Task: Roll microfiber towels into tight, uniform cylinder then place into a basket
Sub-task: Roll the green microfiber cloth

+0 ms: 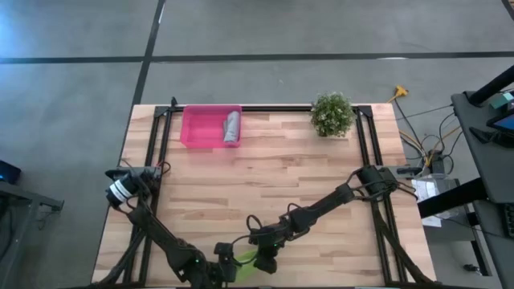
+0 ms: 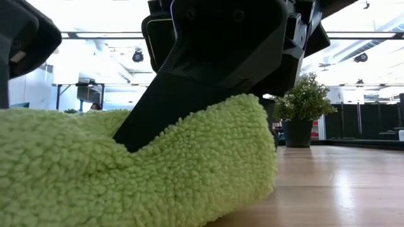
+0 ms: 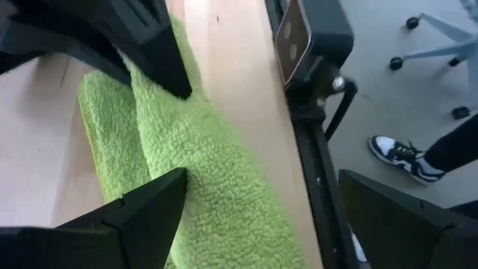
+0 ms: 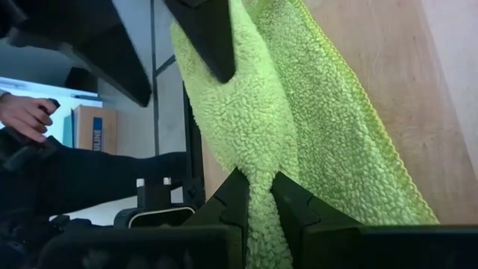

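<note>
We start with the desk (image 1: 273, 185), a pale wooden top. At its far edge, towards the left corner, sits the basket (image 1: 201, 127), and the grey towel (image 1: 232, 128) already lies rolled inside it against the right wall. A small potted plant (image 1: 332, 113) stands at the same far edge, right of the middle, well apart from the work.

The lime green towel (image 1: 245, 257) lies at the near edge, about midway along it, with both arms reaching down to it. In the wrist views it is a partly gathered strip whose long axis runs roughly along the line between the two grippers, close to the desk's edge.

The right gripper (image 4: 255, 196) pinches one end of that strip, its jaws narrow with a fold of cloth squeezed between them. The left gripper (image 3: 258, 202) faces it from the other end, jaws wide and straddling the cloth without clamping it.

We judge the rolling only part done, and the left gripper is nearer the free end.
</note>
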`<state>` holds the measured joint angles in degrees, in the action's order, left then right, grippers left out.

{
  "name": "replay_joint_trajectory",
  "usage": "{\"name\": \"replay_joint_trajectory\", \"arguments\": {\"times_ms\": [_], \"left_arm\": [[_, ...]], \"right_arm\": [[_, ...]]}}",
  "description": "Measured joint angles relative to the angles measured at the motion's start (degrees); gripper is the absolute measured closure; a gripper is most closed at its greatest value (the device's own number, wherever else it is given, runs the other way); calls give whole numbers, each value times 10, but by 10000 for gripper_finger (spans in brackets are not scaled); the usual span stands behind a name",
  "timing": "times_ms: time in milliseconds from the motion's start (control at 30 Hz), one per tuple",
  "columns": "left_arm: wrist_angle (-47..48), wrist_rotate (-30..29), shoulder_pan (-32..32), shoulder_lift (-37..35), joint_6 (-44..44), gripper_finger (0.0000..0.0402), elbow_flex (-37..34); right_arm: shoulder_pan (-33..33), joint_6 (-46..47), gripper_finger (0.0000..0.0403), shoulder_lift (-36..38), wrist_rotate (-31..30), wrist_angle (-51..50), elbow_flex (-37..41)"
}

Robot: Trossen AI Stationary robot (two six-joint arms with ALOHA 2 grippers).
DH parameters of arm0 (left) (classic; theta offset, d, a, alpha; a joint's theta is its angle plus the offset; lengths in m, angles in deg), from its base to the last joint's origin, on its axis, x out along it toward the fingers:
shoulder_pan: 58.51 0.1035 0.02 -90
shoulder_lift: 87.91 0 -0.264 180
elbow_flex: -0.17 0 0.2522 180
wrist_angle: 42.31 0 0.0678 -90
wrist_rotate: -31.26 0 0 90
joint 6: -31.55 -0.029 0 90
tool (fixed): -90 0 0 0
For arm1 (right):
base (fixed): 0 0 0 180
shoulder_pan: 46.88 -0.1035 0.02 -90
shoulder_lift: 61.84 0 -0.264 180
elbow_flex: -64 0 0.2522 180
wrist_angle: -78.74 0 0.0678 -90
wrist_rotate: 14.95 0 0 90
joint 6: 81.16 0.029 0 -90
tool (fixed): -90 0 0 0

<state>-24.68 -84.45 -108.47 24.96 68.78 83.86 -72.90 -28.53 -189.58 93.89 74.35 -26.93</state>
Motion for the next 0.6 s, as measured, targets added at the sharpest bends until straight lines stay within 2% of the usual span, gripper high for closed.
{"name": "replay_joint_trajectory", "arguments": {"times_ms": [200, 433, 600], "left_arm": [[1, -1, 1, 17, 5, 71, 3], [-4, 1, 1, 36, 62, 73, 3], [-1, 2, 1, 38, 88, 103, 2]], "right_arm": [[0, -1, 378, 0, 0, -2, 0], [0, -1, 378, 0, 0, -2, 0], [0, -1, 378, 0, -9, -2, 0]]}}
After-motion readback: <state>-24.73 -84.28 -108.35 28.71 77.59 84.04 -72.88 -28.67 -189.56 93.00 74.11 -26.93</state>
